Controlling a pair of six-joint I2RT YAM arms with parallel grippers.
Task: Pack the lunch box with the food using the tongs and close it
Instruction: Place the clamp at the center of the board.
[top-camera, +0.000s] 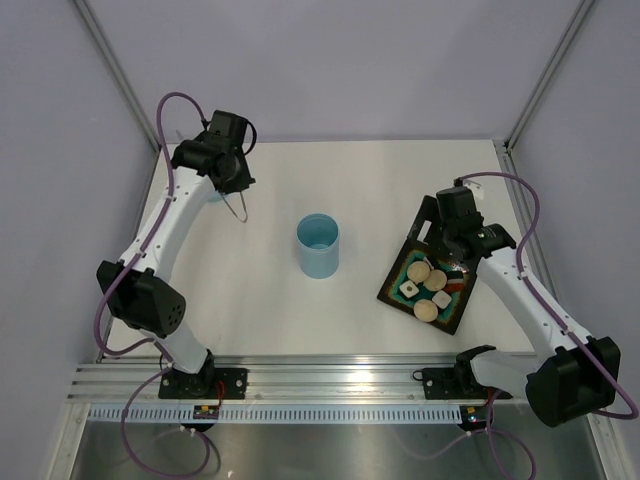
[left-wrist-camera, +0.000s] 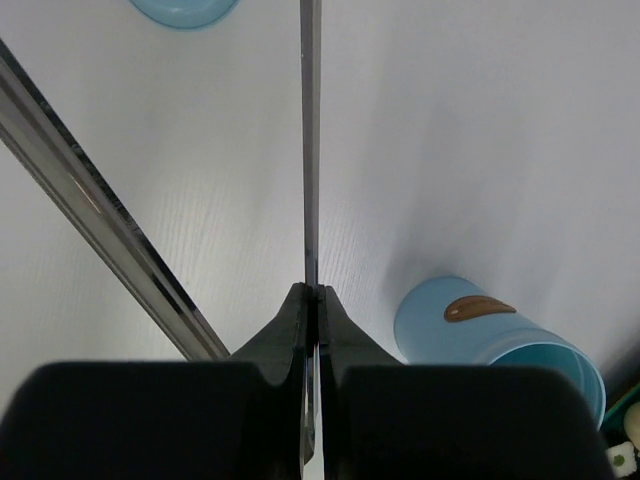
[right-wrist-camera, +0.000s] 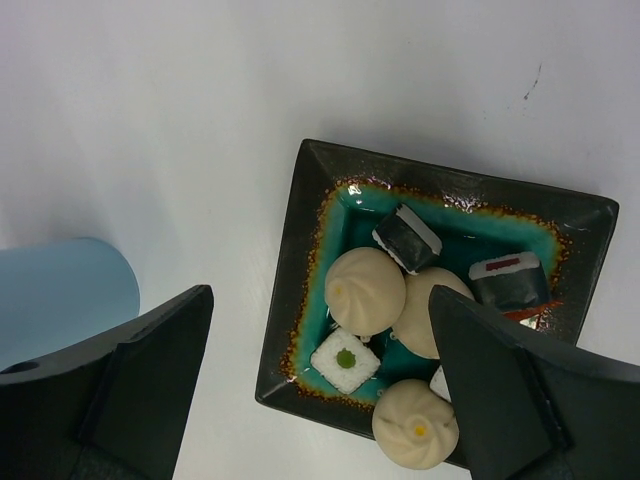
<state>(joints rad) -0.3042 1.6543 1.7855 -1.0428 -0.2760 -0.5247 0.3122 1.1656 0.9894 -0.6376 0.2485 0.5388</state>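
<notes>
The light blue lunch box (top-camera: 318, 246) stands open-topped mid-table; it also shows in the left wrist view (left-wrist-camera: 520, 345) and the right wrist view (right-wrist-camera: 60, 290). At the back left my left gripper (top-camera: 236, 185) (left-wrist-camera: 315, 292) is shut on the silver tongs (top-camera: 240, 207), whose two thin arms (left-wrist-camera: 311, 140) spread ahead of the fingers. The food (top-camera: 428, 285), beige buns (right-wrist-camera: 365, 290), a white cube (right-wrist-camera: 345, 360) and dark-wrapped rolls (right-wrist-camera: 407, 238), lies on a dark square plate (top-camera: 395, 290) (right-wrist-camera: 300, 250). My right gripper (top-camera: 440, 252) (right-wrist-camera: 320, 292) hovers open above the plate's left side, holding nothing.
A blue round thing (left-wrist-camera: 185, 10) is cut off by the top edge of the left wrist view, ahead of the tongs. The plate sits at an angle near the right side of the table. Metal frame posts rise at the back corners.
</notes>
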